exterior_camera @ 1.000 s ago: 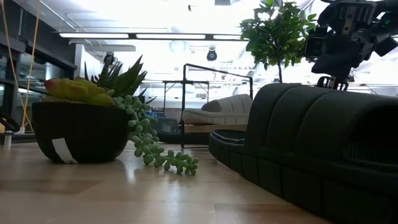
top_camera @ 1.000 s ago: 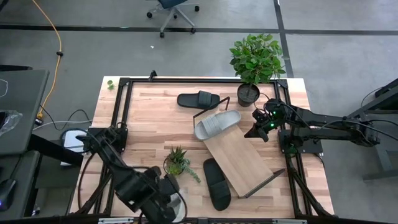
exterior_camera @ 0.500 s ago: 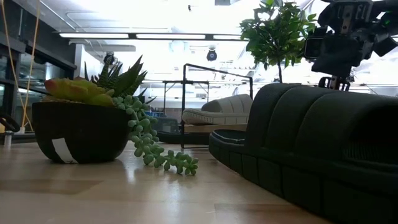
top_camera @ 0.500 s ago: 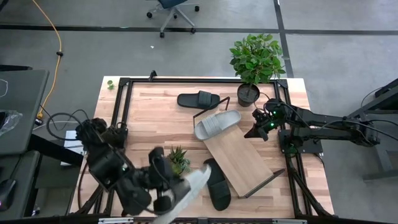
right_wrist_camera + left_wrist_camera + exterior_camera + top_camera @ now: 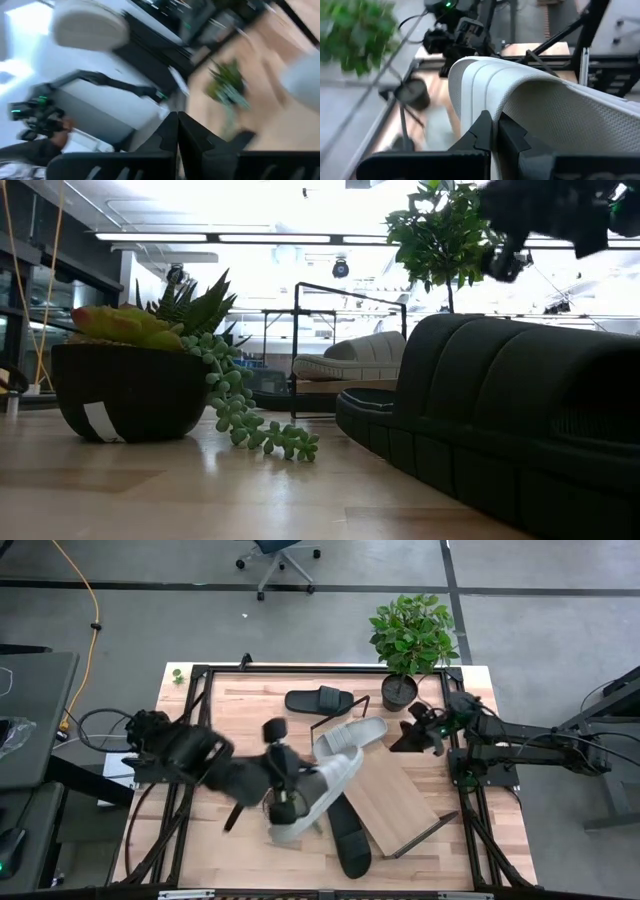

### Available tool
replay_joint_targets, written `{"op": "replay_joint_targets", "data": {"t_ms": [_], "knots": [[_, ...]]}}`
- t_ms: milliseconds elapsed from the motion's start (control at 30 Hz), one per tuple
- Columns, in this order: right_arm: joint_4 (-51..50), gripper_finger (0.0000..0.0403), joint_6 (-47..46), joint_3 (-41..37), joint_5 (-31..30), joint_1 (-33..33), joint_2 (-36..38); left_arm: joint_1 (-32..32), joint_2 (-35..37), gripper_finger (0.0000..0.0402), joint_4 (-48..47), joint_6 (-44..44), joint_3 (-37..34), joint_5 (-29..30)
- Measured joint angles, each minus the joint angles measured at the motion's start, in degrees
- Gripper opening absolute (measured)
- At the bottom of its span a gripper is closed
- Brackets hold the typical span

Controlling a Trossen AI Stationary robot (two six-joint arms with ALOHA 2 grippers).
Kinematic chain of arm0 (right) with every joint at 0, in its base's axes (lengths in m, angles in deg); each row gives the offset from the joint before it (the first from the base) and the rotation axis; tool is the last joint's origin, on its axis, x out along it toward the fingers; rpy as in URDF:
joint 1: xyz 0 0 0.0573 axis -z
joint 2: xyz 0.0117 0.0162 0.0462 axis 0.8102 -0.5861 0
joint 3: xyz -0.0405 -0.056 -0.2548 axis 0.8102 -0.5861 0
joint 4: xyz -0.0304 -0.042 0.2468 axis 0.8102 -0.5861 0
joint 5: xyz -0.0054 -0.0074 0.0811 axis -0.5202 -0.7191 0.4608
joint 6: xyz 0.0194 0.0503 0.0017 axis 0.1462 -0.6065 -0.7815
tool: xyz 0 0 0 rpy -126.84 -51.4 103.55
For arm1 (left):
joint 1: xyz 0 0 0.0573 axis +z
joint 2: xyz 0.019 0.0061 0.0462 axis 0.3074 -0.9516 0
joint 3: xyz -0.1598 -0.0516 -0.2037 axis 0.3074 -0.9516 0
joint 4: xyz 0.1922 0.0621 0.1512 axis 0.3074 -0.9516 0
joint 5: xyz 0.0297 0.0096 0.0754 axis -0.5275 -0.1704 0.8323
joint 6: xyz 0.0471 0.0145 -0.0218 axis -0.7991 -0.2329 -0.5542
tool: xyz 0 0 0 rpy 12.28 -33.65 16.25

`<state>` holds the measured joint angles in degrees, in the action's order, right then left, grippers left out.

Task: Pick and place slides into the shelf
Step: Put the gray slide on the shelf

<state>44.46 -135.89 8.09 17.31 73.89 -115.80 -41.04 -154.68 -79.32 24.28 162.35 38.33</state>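
- Four slides show from above: one grey slide (image 5: 318, 790) is clamped in the left hand (image 5: 287, 802) over the counter (image 5: 240, 715), with the shelf (image 5: 385, 790) just to its right. Its long axis runs diagonally, toe end toward the shelf's upper end, where the other grey slide (image 5: 350, 738) lies. One black slide (image 5: 318, 700) lies behind the shelf, another (image 5: 348, 832) beside its near edge. The right hand (image 5: 428, 730), closed and empty, hangs off the shelf's far right.
- Low view: the near black slide (image 5: 500, 420) fills the right; the shelved grey slide (image 5: 352, 356) sits behind it.
- Left wrist view: fingers pinch the grey slide's (image 5: 545, 105) strap.
- Right wrist view: too blurred to place anything.
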Motion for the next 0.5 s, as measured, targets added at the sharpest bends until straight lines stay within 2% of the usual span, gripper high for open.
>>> {"op": "replay_joint_targets", "data": {"t_ms": [133,267,367,500], "knots": [[9.89,0.0004,-6.12,0.00,0.05,0.00,0.02,5.04,-0.25,0.0000,6.02,-15.87,-0.06,-9.18],[16.39,0.0029,-12.68,0.00,0.23,0.00,0.07,9.69,-0.74,0.0000,4.36,-22.28,-0.09,-16.83],[19.33,0.0069,-18.50,0.00,0.69,0.00,0.20,11.98,-0.70,0.0000,0.32,-27.20,-0.09,-17.19],[18.98,0.0135,-25.35,0.00,1.38,0.00,0.15,14.16,-0.72,0.0000,-2.32,-33.28,-0.09,-14.28]]}}
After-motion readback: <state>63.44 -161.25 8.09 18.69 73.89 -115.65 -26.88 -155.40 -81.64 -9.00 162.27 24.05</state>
